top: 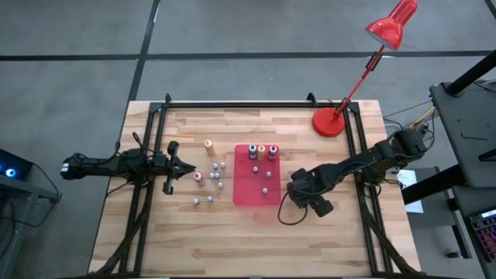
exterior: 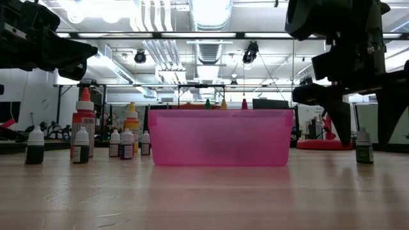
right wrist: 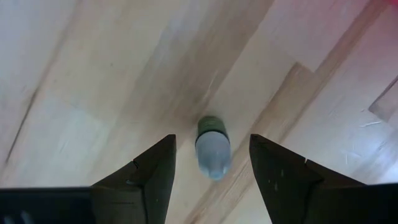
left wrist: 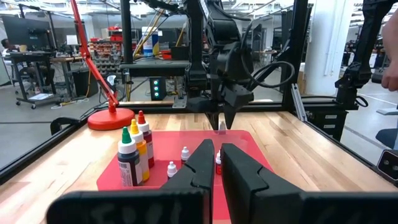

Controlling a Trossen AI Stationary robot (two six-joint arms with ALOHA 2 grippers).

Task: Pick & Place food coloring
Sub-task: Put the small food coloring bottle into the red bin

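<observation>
A small dark food coloring bottle [right wrist: 212, 148] with a pale cap stands upright on the wood, just right of the red tray [top: 246, 195]. My right gripper [right wrist: 211, 138] points down over it, open, with one finger on each side of the bottle and a gap to both. In the low view this bottle [exterior: 363, 146] stands with its base on the table between the dark fingers. Three taller bottles [top: 262, 151] and a few small ones stand in the tray. Several more bottles [top: 209, 182] stand left of the tray. My left gripper [top: 192, 167] waits shut, pointing level, at the table's left.
A red desk lamp stands with its round base [top: 329, 122] at the far right of the table. Black frame rails [top: 147, 155] run along the left, right and far edges. Bare wood lies in front of the tray toward the near edge.
</observation>
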